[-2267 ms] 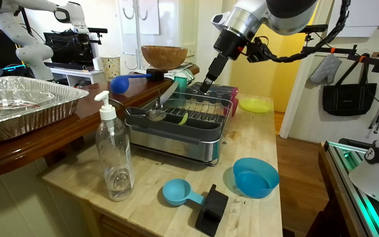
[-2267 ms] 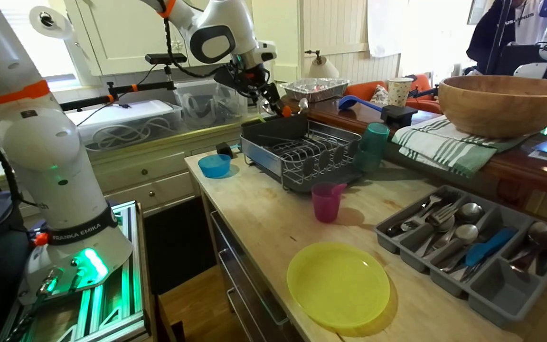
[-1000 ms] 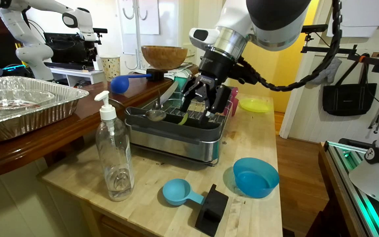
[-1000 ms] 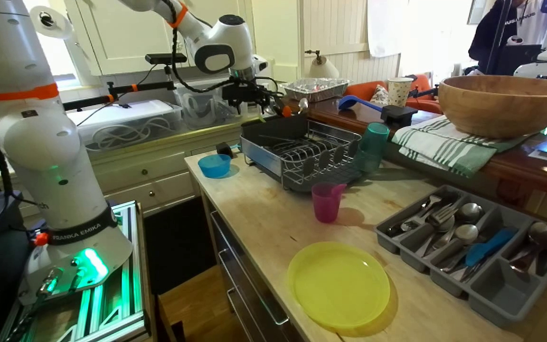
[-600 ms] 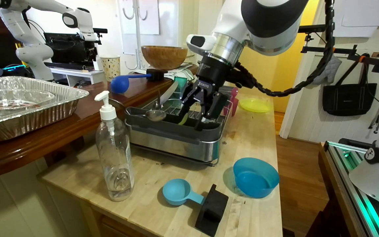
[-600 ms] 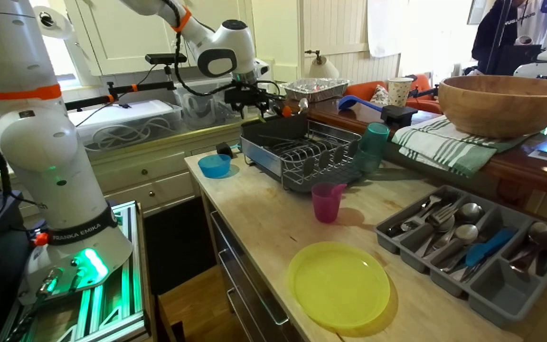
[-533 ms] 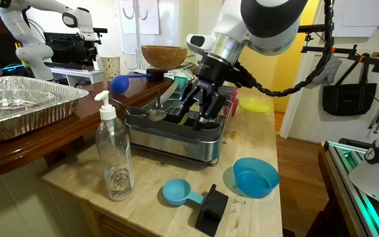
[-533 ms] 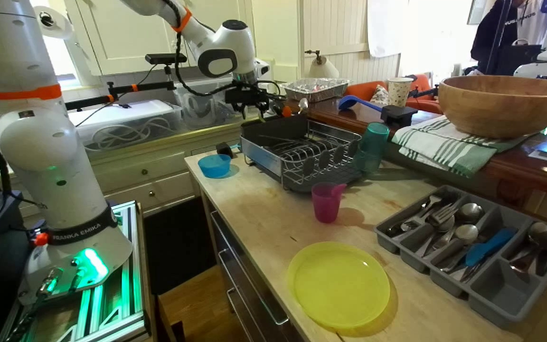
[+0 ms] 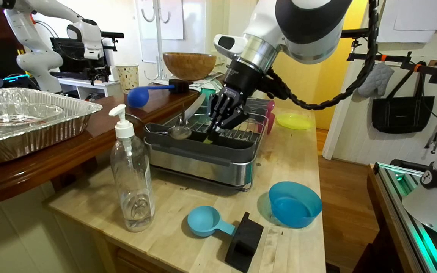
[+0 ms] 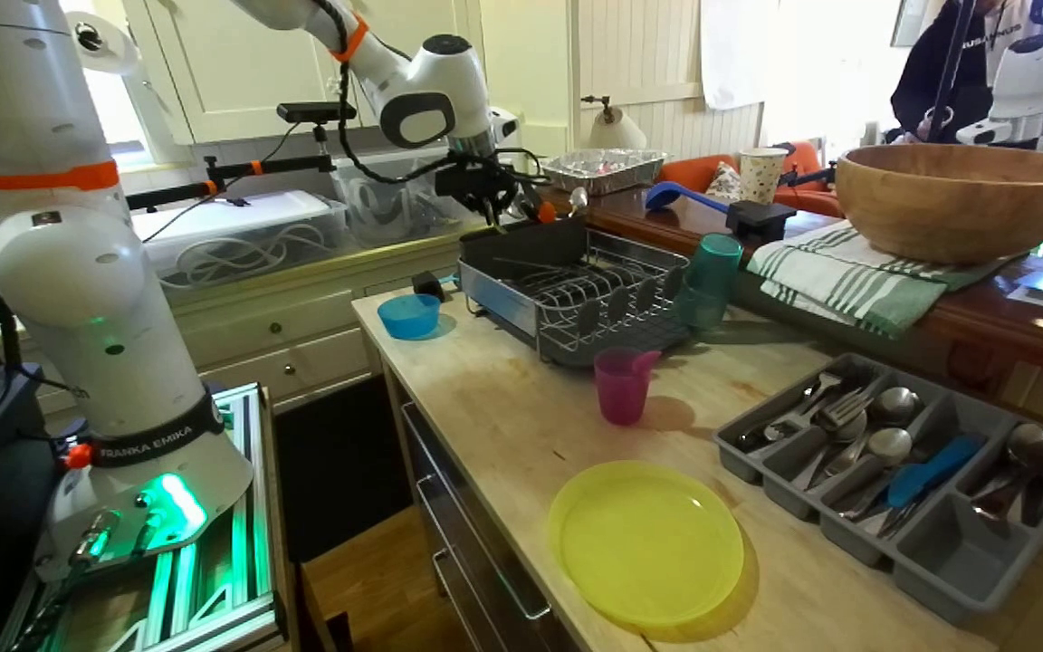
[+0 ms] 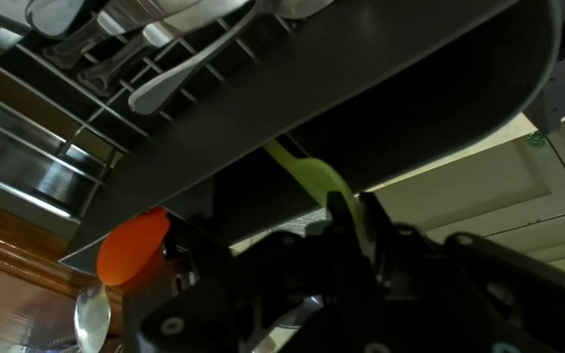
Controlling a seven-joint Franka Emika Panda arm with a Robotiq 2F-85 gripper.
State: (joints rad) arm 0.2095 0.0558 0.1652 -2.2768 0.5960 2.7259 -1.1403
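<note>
Blond wood forms the counter beneath the dish rack, with cream cabinets beyond. The claw holds a green utensil between narrow-set jaws.

Smooth plastic is seen in the green utensil, and the gripper is given a mostly matt finish. The holder is surfaced like matt plastic; the rack is made of smooth metal sheet and shiny wire. At the left in an exterior view, the tray is formed of crinkled, bright foil, and the wooden ledge is coated to a high gloss. Pale wood is seen in the counter, woven cloth in the towel.
</note>
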